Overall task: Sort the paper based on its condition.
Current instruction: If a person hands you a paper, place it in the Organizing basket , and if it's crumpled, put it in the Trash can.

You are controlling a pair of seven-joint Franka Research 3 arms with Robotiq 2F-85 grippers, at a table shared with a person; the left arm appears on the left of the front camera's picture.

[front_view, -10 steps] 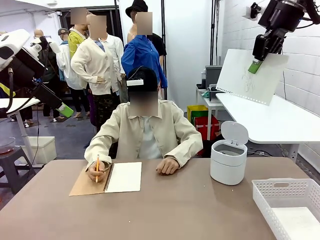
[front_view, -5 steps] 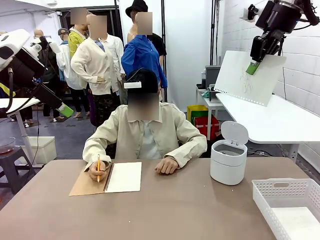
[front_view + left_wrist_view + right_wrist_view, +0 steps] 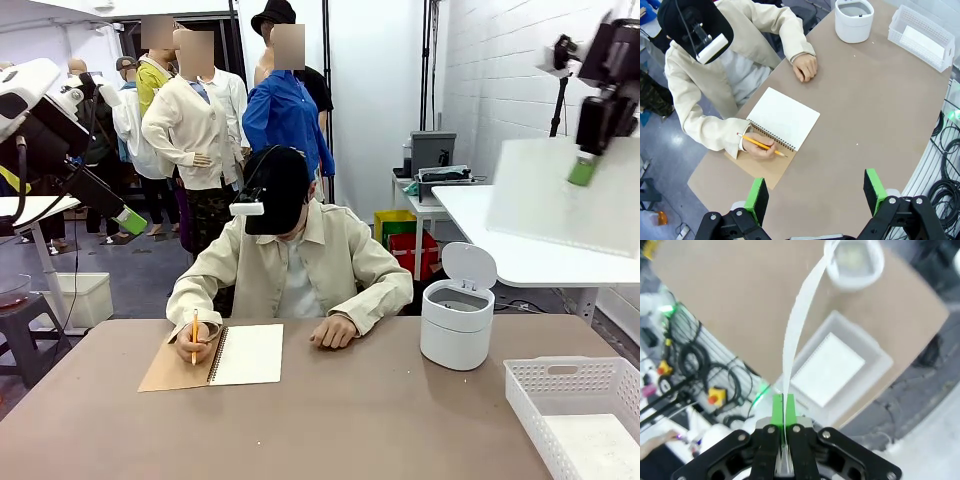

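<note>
High at the right, my right gripper is shut on the top edge of a white sheet of paper, which hangs blurred in the air. In the right wrist view the gripper pinches the sheet edge-on, above the white basket. Another sheet lies flat in that basket. My left gripper is open with nothing between its fingers, held high at the table's left side.
A person across the table holds a pencil over an open spiral notebook. A white bin with its lid up stands at the right. The white basket sits at the near right corner.
My right gripper has swung right and downward with the sheet, which now hangs blurred. The person has bent their head toward the notebook. The left arm has not moved.
</note>
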